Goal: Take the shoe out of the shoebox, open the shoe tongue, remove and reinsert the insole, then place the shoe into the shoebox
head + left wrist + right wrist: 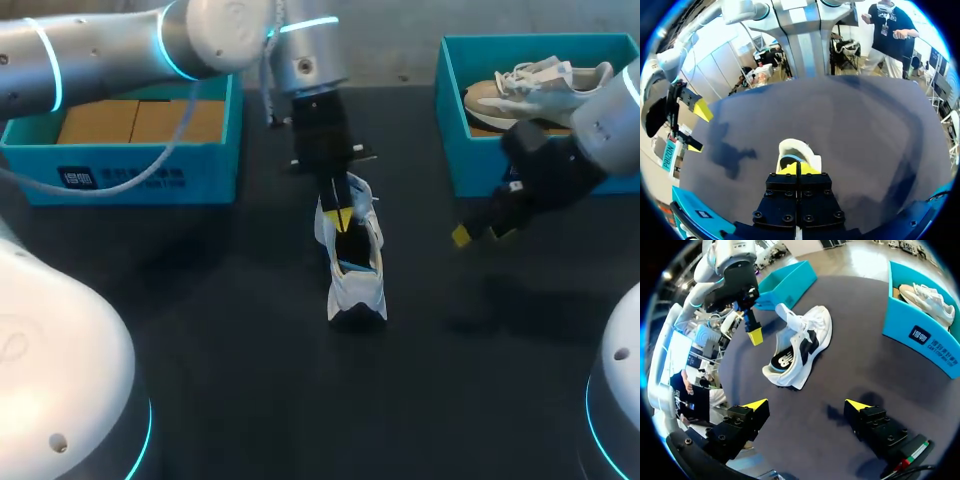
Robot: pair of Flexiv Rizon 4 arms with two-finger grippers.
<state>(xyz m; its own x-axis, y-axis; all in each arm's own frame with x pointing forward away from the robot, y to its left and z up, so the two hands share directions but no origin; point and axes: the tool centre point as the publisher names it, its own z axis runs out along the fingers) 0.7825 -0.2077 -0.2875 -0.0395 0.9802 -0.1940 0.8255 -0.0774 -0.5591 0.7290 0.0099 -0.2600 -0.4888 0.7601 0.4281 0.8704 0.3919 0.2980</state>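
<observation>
white shoe [357, 272] out of the box, upright on its sole near the middle of the table [250, 390], a little toward the far edge. tongue [788, 316] raised clear of the opening; dark insole [782, 362] in place inside.

left gripper [342, 218] pointing down at the opening, fingers closed together. tips just beside the raised tongue, but cannot tell whether any of it is pinched between them.

right gripper [483, 233] spread wide, holding nothing, hanging above the table between the shoe and the second teal box [452, 120] at the far right corner, which holds a beige sneaker [540, 85].

teal shoebox [130, 178] at the far left corner, only a cardboard liner [140, 120] inside.

judged step: opening the tongue; insole not yet out.

risks:
- nothing pins the shoe down, so a pull on the tongue could lift it or tip it onto its side rather than open it.
- thin, soft tongue likely to slip from a shallow pinch and drop over the opening, blocking the way to the insole.
- right gripper going in for the insole would pass close to the left fingers; collision likely unless the tongue is held well aside.
- insole may snag on the collar and drag the shoe along.
</observation>
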